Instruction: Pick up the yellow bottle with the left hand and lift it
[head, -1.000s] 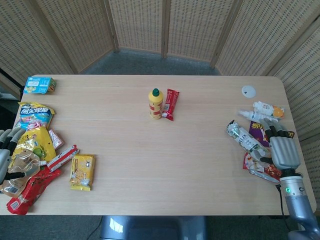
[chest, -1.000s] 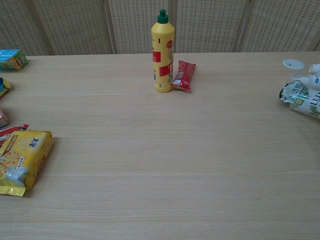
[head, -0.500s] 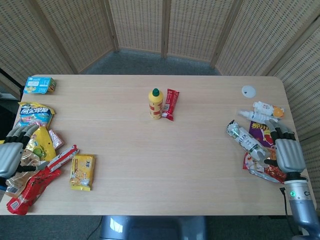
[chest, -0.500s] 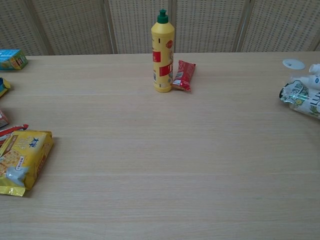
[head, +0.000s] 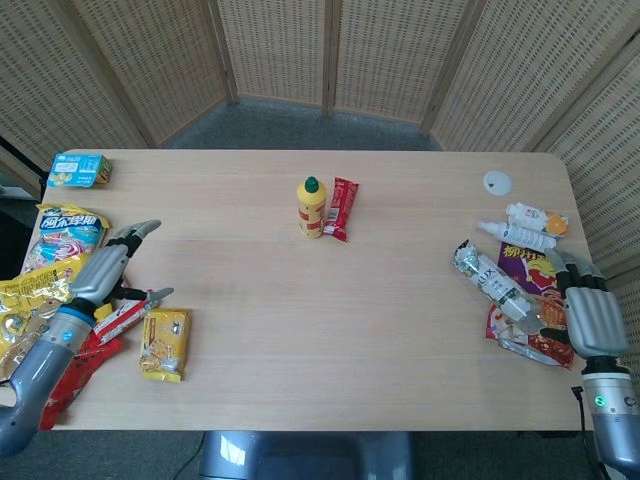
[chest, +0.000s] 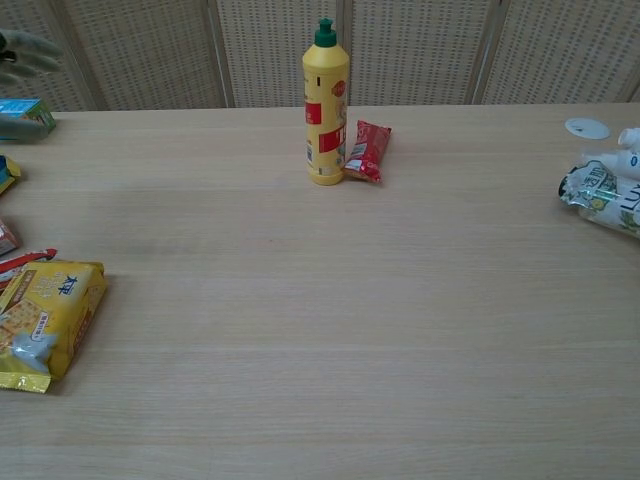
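Observation:
The yellow bottle (head: 311, 207) with a green cap stands upright near the table's middle, towards the far side; the chest view shows the yellow bottle (chest: 325, 105) with a red label. My left hand (head: 103, 271) hovers over the table's left side, far from the bottle, with its fingers spread and nothing in it. In the chest view the left hand (chest: 25, 55) is a blur at the top left corner. My right hand (head: 588, 313) hovers over the table's right edge beside snack packets, fingers loosely apart, holding nothing.
A red sachet (head: 341, 209) lies touching the bottle's right side. Snack bags (head: 62, 290) and a yellow cracker pack (head: 165, 343) crowd the left edge, with a blue box (head: 79, 170) at the far left corner. Small bottles and packets (head: 510, 262) lie at the right.
My left hand has come down from the left edge and moved inward over the table, fingers spreading. My right hand has slid slightly back towards the near right edge.

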